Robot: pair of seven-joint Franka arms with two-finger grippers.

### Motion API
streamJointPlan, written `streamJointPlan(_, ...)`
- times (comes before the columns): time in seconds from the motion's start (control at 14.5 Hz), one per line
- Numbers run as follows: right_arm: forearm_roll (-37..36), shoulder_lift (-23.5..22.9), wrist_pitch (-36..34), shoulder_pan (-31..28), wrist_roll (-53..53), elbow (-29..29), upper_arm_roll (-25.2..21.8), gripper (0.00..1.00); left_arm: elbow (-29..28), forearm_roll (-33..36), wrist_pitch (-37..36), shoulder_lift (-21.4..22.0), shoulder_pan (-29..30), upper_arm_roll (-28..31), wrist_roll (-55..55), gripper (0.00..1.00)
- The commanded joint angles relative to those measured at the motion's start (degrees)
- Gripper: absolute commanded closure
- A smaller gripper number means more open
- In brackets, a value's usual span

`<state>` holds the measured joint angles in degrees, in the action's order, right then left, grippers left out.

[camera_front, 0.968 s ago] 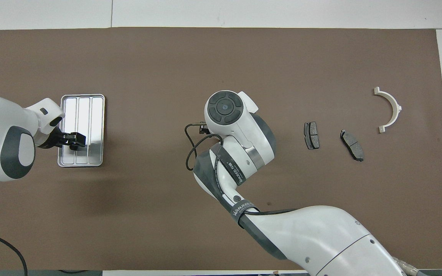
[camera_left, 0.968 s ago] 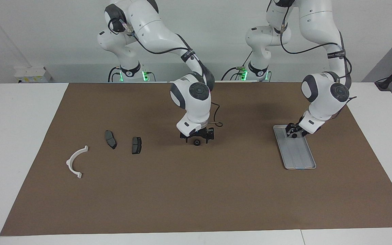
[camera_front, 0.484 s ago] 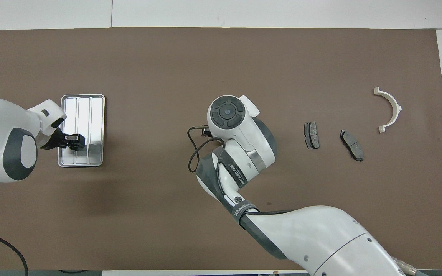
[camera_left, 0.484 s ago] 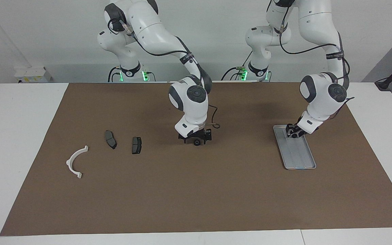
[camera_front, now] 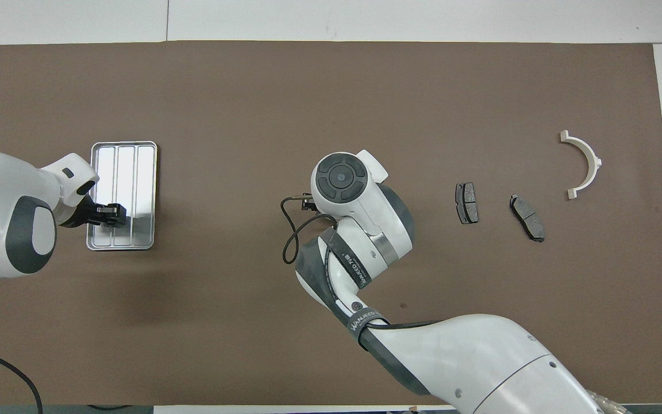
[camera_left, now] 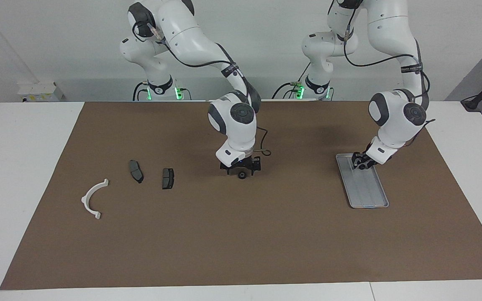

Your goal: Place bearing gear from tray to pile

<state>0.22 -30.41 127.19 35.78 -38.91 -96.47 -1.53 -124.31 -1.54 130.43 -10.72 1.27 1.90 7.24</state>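
The brown mat (camera_left: pixel 241 242) covers most of the table, and nothing lying on it has moved since a second ago. The right arm has drawn its wrist a little toward the robots. The right gripper (camera_left: pixel 241 168) hangs low over the middle of the mat with its fingers as wide apart as before, gripping nothing. The left gripper (camera_left: pixel 360 163) is over the end of the tray (camera_left: pixel 370 196) nearer to the robots and has come down slightly. Its fingers have come closer together, but I cannot tell if they are closed or hold something.

The pile (camera_left: pixel 136 171) lies toward the right arm's end: a white bracket (camera_left: pixel 92 200) and two dark plates (camera_left: pixel 167 178), well apart from the tray.

The gear (camera_left: pixel 241 175) is a small, round, black thing. It lies on the mat just under the right gripper, between tray and pile.
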Motion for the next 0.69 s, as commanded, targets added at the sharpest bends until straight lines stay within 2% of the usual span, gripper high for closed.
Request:
streamJointPlan(0.0,0.4,1.6,1.9,0.2,-2.0,-2.2,0.2,0.00,-2.1,0.0,2.0,1.1,0.9,-0.5,0.9,0.48)
streamJointPlan(0.14,0.4,1.6,2.1,0.2,-2.0,-2.2,0.2,0.00,-2.3,0.0,2.6,1.1,0.9,-0.5,0.8,0.52)
streamJointPlan(0.21,0.4,1.6,2.4,0.2,-2.0,-2.3,0.2,0.00,-2.6,0.0,2.6,1.1,0.9,-0.5,0.8,0.57)
streamJointPlan(0.35,0.4,1.6,2.4,0.2,-2.0,-2.4,0.2,0.00,-3.0,0.0,2.9,1.1,0.9,-0.5,0.8,0.69)
streamJointPlan(0.55,0.4,1.4,3.2,0.2,-2.0,-2.9,0.2,0.00,-3.0,0.0,2.9,1.1,0.9,-0.5,0.8,1.00)
streamJointPlan(0.62,0.4,1.4,3.5,0.2,-2.0,-3.1,0.2,0.00,-2.9,0.0,2.6,1.1,0.9,-0.5,0.8,1.00)
